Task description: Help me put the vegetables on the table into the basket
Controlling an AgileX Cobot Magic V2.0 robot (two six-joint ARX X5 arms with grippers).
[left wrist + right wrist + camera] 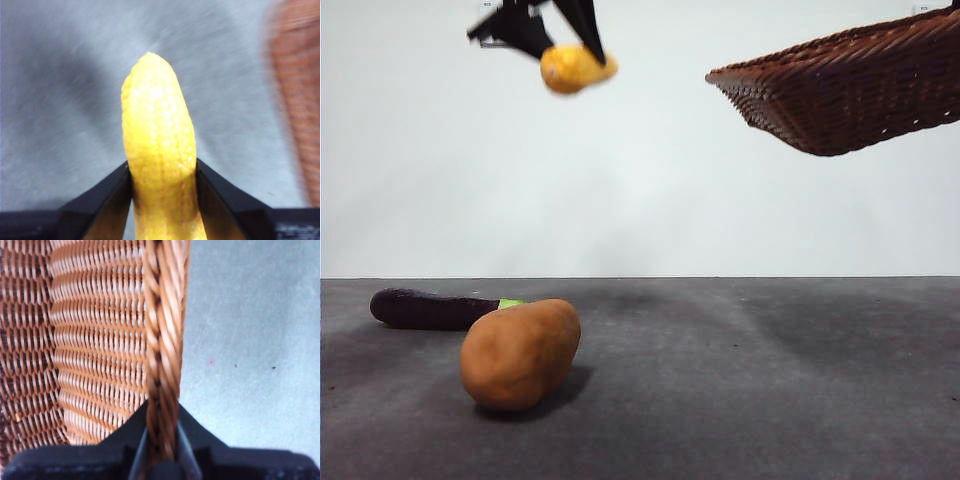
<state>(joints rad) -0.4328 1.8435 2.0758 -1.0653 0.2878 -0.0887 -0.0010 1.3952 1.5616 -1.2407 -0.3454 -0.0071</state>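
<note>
High at the right of the front view, the basket (850,90) is held off the table (740,380), tilted with its near end lower; the right gripper (161,452) is pinched on its braided rim (162,340), seen close in the right wrist view. Down on the table the potato (520,352) lies nearest, its long axis leaning up toward the right, and just behind it the eggplant (435,308) is laid lengthwise across the view with its green stem (510,302) pointing right, toward the potato. Smallest, the corn cob is carried high at the upper left, well apart from the basket, clamped across its lower part by the left gripper (162,185), with its long axis running straight out from the jaws and its tip free. For the step in hand, judged to be delivery, the corn cob is best brought over the basket's middle and released low, while the basket is kept level so that nothing rolls out.
</note>
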